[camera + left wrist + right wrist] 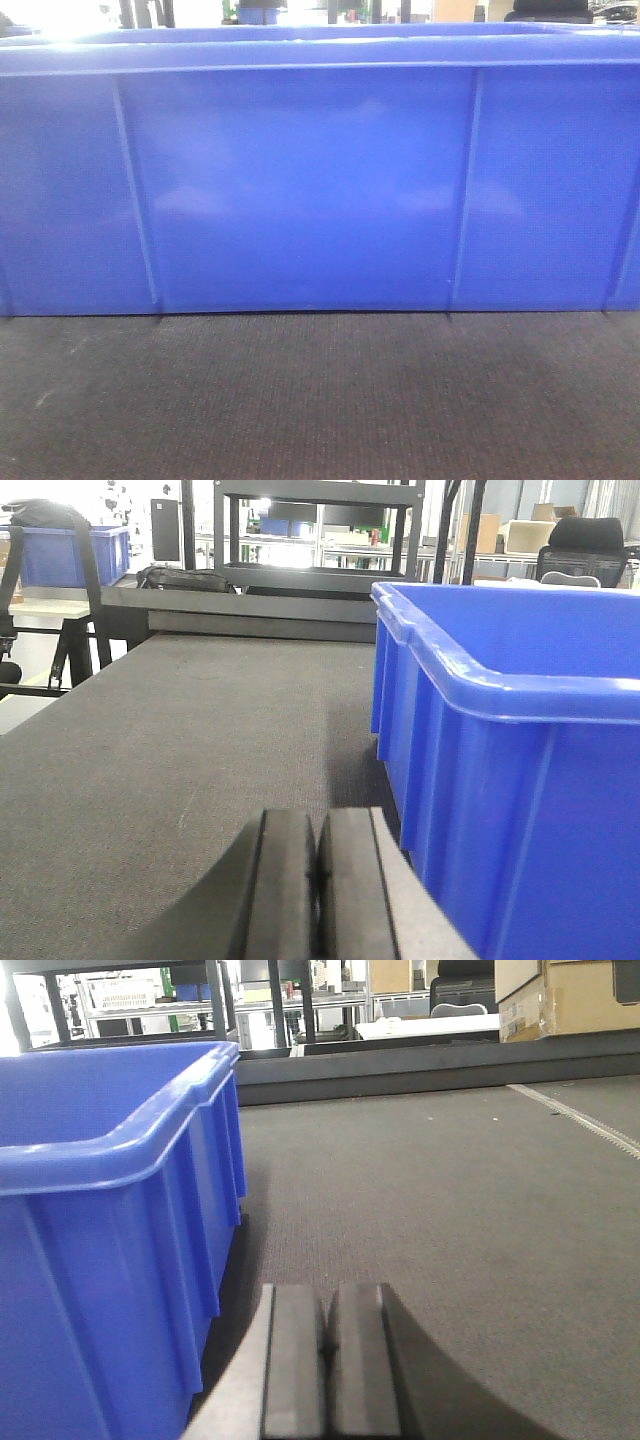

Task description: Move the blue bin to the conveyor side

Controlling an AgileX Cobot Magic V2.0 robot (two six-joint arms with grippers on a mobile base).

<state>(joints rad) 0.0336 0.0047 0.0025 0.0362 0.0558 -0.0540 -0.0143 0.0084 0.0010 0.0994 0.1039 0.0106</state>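
I have the blue bin point(300, 190) on the belt point(320, 400), flanked by my left gripper point(318, 880) and right gripper point(328, 1360), both pinched closed and empty. I judge this the pushing step; next both must press its end walls evenly.

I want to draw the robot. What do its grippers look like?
Each gripper, left and right, shows two flat, black, rubbery-looking rectangular fingers side by side, with a light grey plate along the edge nearest the blue bin. No cables or markings show.

Warehouse: conveyor belt point(180, 750), metal racks point(318, 530), cartons point(565, 995)
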